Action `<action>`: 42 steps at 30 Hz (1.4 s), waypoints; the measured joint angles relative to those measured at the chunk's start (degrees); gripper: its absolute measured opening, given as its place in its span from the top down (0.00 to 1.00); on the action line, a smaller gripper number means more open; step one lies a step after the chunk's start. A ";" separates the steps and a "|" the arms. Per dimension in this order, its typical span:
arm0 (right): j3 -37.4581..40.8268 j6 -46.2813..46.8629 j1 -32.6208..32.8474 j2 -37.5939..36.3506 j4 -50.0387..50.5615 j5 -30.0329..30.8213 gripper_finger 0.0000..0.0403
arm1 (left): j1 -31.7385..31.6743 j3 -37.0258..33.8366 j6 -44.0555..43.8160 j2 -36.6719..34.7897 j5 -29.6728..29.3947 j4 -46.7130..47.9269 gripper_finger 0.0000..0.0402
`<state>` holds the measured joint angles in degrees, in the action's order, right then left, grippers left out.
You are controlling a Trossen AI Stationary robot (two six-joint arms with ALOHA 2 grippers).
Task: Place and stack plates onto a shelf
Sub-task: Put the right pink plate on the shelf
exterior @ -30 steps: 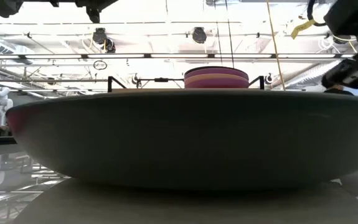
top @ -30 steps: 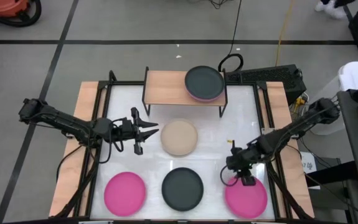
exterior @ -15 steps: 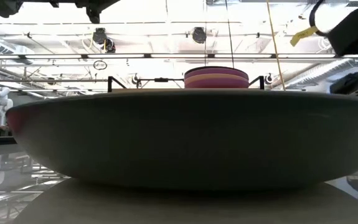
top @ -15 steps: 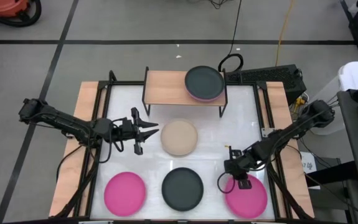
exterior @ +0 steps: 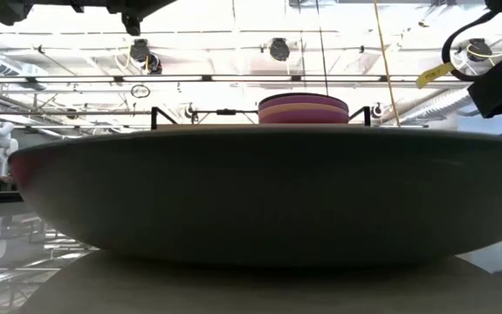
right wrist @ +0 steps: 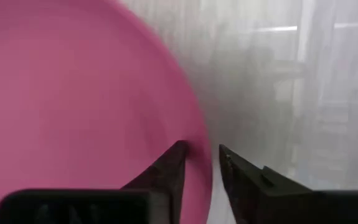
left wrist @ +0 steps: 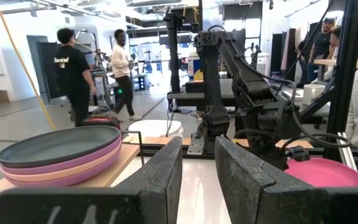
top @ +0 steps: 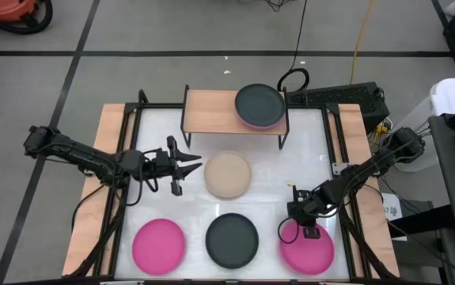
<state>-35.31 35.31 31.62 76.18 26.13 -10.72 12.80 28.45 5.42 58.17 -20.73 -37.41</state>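
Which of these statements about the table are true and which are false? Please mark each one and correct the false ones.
1. A stack of plates with a dark grey plate on top sits on the shelf. True.
2. The right gripper is at the rim of the beige plate. False: it is at the rim of a hot pink plate; the beige plate lies alone at the table's middle.
3. The left gripper holds a plate. False: it hovers beside the beige plate, holding nothing.
4. Two hot pink plates lie on the table. True: the other hot pink plate is on the left.
5. A dark grey plate lies between them. True.
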 joint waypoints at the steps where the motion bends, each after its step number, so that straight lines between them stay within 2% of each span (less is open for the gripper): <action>1: 0.00 -0.04 0.00 0.00 0.00 0.00 0.84 | -0.10 0.00 -0.17 0.00 0.00 0.00 0.75; 5: -0.13 -1.65 0.00 -0.17 -0.09 -0.28 0.97 | -0.68 0.00 -1.22 0.00 -0.04 0.46 0.75; 10: -0.08 -2.25 -0.40 -1.37 0.28 -0.06 0.99 | -0.87 0.00 -1.48 0.26 -0.04 0.37 0.75; 16: -0.01 -4.04 -2.25 -7.22 1.43 0.84 1.00 | -1.07 0.00 -1.47 0.77 -0.37 0.21 0.75; 23: -1.31 -9.95 -6.53 -18.03 0.62 9.33 1.00 | -1.27 0.00 -1.39 1.09 -0.37 0.27 0.75; 26: -2.34 -15.30 -9.49 -22.23 -3.41 14.22 1.00 | -1.27 0.00 -1.46 1.11 -0.37 0.29 0.75; 32: -2.60 -26.97 -18.08 -26.86 -16.71 17.07 1.00 | -1.27 0.00 -1.46 1.11 -0.37 -0.20 0.75; 37: -2.60 -33.06 -27.55 -26.66 -31.63 17.07 1.00 | -0.38 0.00 -1.33 -0.26 -0.37 -0.23 0.75; 42: -2.67 -35.75 -37.37 -25.08 -43.57 16.76 1.00 | 3.06 0.00 2.97 -6.30 -0.37 2.64 0.75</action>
<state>-37.98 -0.44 -5.76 51.10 -17.43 6.04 15.85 28.45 8.39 51.87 -21.10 -34.77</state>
